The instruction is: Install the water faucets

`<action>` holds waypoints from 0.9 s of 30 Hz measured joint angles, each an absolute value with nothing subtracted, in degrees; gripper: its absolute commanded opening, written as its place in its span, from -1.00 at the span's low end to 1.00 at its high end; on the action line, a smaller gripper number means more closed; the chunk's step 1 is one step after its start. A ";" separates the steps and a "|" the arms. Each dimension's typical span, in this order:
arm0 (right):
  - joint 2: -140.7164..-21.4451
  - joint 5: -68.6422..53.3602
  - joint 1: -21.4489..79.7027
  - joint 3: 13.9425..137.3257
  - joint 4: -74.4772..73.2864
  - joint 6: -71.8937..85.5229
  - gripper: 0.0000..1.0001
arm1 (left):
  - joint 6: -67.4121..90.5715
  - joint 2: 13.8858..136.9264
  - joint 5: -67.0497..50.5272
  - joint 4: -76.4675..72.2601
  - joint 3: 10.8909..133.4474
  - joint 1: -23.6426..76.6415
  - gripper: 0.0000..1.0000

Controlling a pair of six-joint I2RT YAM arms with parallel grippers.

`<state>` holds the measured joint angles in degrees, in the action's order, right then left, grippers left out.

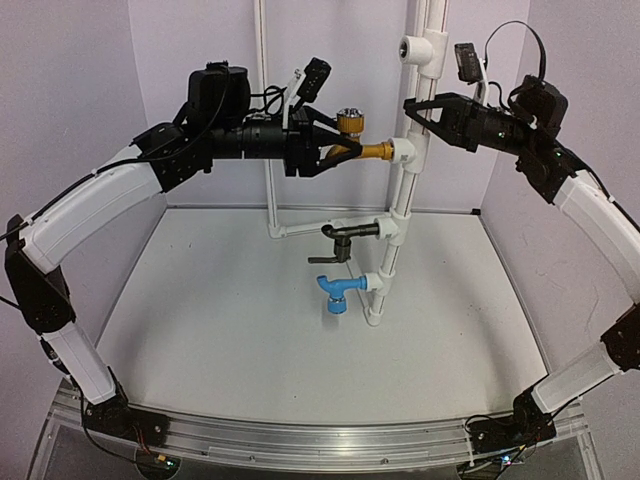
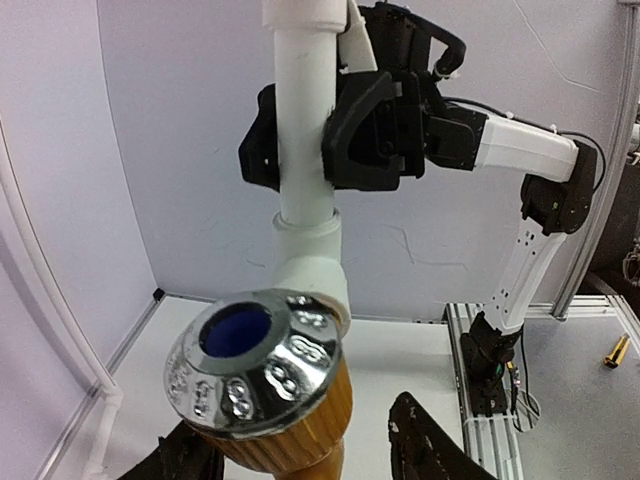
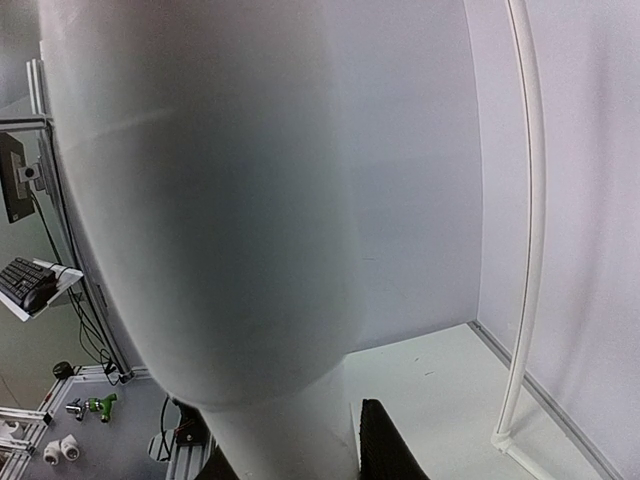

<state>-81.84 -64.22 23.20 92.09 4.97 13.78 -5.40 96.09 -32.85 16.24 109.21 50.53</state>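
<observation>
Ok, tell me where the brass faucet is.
Top view, upper centre: the brass faucet lies horizontal at a white tee on the upright pipe, inside the left pincer.

White table (image 1: 200,330); white pipe frame (image 1: 378,300) stands on it, foot right of middle.

no legible text, labels or numbers
</observation>
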 measured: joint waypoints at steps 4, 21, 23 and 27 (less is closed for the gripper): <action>-81.84 -64.13 23.20 92.09 4.97 13.80 -0.89 | -9.32 96.09 -31.85 17.92 112.06 51.31 0.25; -82.06 -64.09 23.20 92.14 5.15 13.80 -0.92 | -20.02 96.95 -28.32 26.84 120.01 58.57 0.19; -82.06 -64.08 23.20 92.16 5.17 13.80 -0.92 | -20.09 96.95 -28.03 27.68 119.95 59.21 0.18; -82.06 -64.08 23.26 92.16 5.17 13.78 -0.92 | -20.16 96.57 -26.49 28.94 117.95 60.38 0.14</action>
<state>-82.06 -64.08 23.26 92.16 5.17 13.78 -20.16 96.57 -26.49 28.94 117.95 60.38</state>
